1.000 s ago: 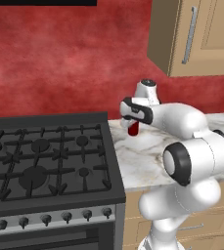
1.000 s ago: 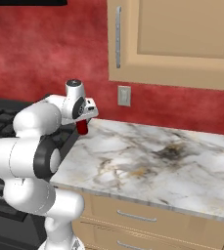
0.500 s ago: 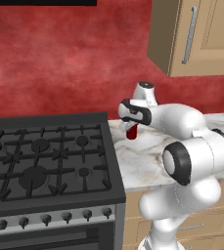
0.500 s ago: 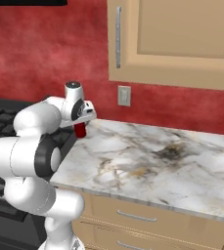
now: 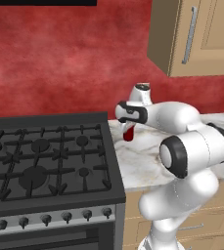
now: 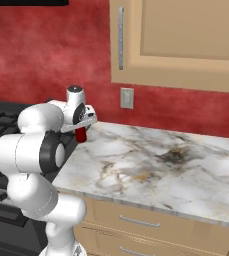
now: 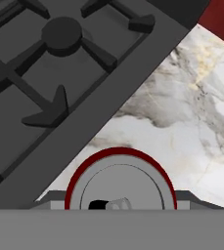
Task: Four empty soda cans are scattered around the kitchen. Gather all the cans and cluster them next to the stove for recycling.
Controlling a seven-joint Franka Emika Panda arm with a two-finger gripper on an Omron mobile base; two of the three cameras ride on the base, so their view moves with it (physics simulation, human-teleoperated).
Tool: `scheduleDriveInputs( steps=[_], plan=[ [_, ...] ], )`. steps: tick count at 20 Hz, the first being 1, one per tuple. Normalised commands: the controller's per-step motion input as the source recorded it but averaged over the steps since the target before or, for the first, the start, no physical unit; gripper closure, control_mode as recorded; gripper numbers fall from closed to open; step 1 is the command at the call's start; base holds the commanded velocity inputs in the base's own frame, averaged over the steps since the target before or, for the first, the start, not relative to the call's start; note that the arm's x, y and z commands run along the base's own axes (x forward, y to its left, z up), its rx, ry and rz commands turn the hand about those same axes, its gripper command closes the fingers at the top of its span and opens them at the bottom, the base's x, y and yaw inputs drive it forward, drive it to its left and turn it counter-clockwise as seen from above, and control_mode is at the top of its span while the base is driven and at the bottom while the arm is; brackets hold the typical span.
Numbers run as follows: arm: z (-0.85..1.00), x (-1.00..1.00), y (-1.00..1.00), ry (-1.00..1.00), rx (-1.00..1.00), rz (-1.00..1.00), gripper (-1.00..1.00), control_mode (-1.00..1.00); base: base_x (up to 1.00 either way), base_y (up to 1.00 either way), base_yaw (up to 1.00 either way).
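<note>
At centre frame in the left base view the claw (image 5: 128,128) is closed around a red soda can (image 5: 128,133), holding it upright just above the marble surface (image 5: 147,161), close beside the right edge of the stove (image 5: 50,166); in the right base view the can (image 6: 80,133) hangs at left of centre; the hand view shows its silver top (image 7: 120,188) at the bottom, beside the stove's edge (image 7: 108,97).

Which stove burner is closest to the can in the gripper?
The back-right burner, the small one nearest the marble counter; the others sit farther left or forward of the red can.
</note>
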Motion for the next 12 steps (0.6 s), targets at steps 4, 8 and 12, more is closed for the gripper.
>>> scheduleDriveInputs(
  steps=[4, 8, 12],
  plan=[
    [-0.32, 0.15, 0.00, 0.00, 0.00, 0.10, 1.00, -1.00, 0.00, 0.00, 0.00],
    [-0.22, 0.23, 0.00, 0.00, 0.00, 0.08, 1.00, -1.00, 0.00, 0.00, 0.00],
    [-0.21, 0.31, 0.00, 0.00, 0.00, 0.08, 1.00, -1.00, 0.00, 0.00, 0.00]
  ],
)
